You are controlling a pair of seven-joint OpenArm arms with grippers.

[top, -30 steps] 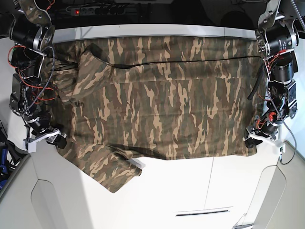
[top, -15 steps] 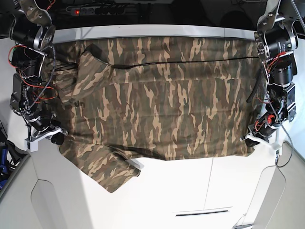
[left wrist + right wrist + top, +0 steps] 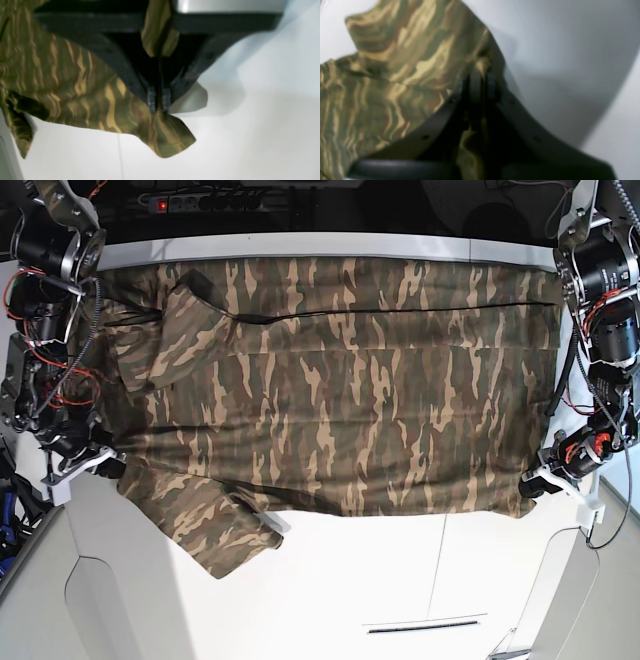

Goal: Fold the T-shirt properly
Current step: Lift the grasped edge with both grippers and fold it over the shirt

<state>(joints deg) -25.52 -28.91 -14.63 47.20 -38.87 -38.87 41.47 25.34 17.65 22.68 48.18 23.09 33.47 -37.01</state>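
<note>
The camouflage T-shirt (image 3: 330,400) lies spread across the white table, one sleeve (image 3: 205,525) hanging toward the front left and the other (image 3: 170,330) folded over at the back left. My left gripper (image 3: 532,484) is shut on the shirt's front right corner; in the left wrist view its fingertips (image 3: 158,100) pinch the cloth (image 3: 165,135) a hand's width above the table. My right gripper (image 3: 108,465) is shut on the shirt's front left edge; in the right wrist view its fingertips (image 3: 481,82) clamp the cloth (image 3: 415,57).
The white table (image 3: 400,580) has a seam and a slot (image 3: 425,625) near its front. A power strip (image 3: 215,200) lies behind the table. Both arms stand at the table's side edges.
Both grippers have closed on the shirt and risen a little. The cloth is pulled wider and flatter, and the front sleeve has shifted left.
</note>
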